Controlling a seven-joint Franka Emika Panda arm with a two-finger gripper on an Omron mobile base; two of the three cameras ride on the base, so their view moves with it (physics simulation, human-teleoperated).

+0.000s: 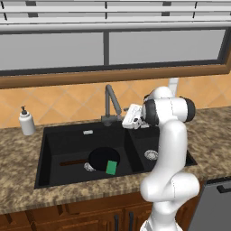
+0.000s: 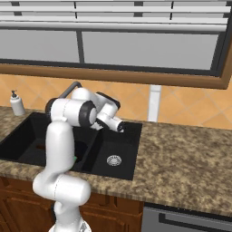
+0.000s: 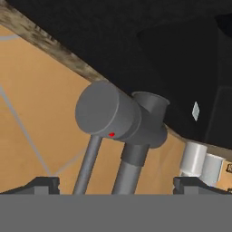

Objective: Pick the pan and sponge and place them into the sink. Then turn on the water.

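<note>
The black pan [image 1: 101, 158] lies in the larger basin of the black sink [image 1: 54, 149], its brown handle pointing left. The green sponge [image 1: 111, 167] rests on the pan's front edge. Behind the divider stands the dark grey faucet [image 1: 110, 103], with no water running. My gripper [image 1: 123, 118] hovers just right of the faucet's base, open. In the hand view the faucet's grey valve cylinder [image 3: 108, 114] sits close ahead, its thin lever and the pipe running down between my spread fingertips [image 3: 41, 184]. The gripper [image 3: 118, 185] holds nothing.
A white soap dispenser [image 1: 26, 122] stands on the granite counter left of the sink. The smaller basin [image 2: 129, 149] with its silver drain [image 2: 113, 160] lies right of the arm. A dishwasher front [image 1: 212, 205] is at lower right. Window sill runs above the faucet.
</note>
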